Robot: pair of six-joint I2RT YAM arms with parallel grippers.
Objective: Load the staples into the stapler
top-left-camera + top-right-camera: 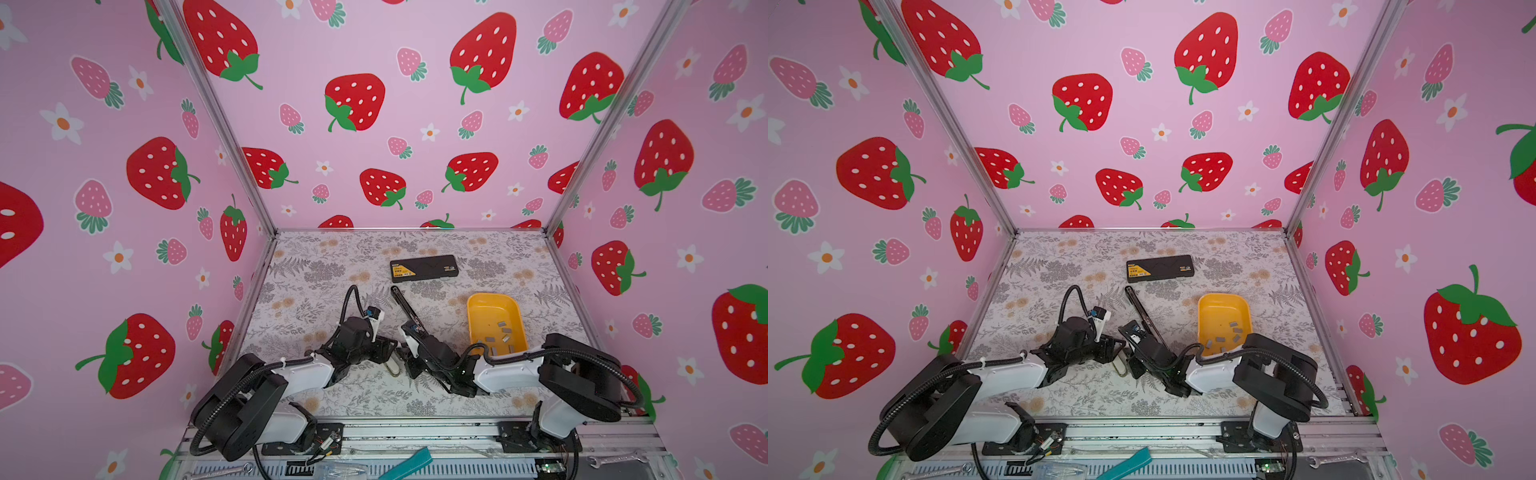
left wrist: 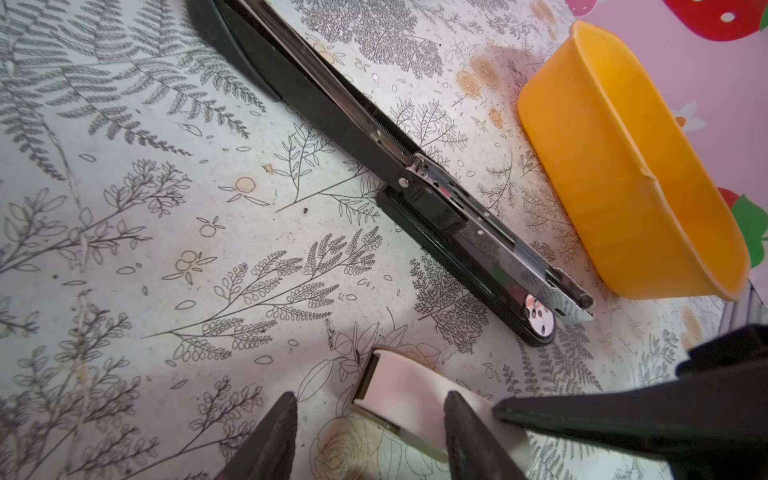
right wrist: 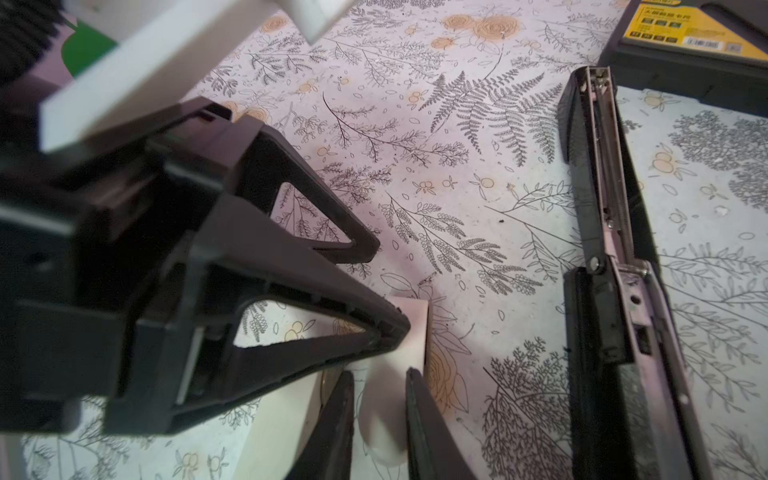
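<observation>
Our right pincer (image 3: 379, 374) is standing narrow, its 2 fingers (image 3: 424, 419) flanking a small white case (image 3: 411, 332) that is lying on the floral table (image 1: 324, 266); the case is filling the gap between them, yet we cannot tell whether they are truly pinching it. Our left pincer (image 2: 370, 395) is reaching in from the opposite side and is standing about half spread, holding nothing: in the right wrist view we are seeing 1 of its fingertips (image 3: 390, 329) touching the edge of the same case while the other is hanging apart from it. In both top views the 2 pincers are meeting tip to tip near the front middle of the table, with the case peeking out between them.

We are finding the stapler (image 1: 405, 307) (image 1: 1139, 306) just behind that meeting point, apart from both pincers. It is lying unfolded flat on the table, its top arm stretching away toward the black box with a yellow label (image 1: 432, 266) and its metal rail facing up; in the top views the right wrist is covering its near end.

The staples (image 1: 502, 322) (image 1: 1233, 322) are lying loose as small grey strips on the floor of the yellow tray (image 1: 471, 316), which is sitting just beside the stapler on the right; the right arm (image 1: 511, 370) is covering the tray's near end.
</observation>
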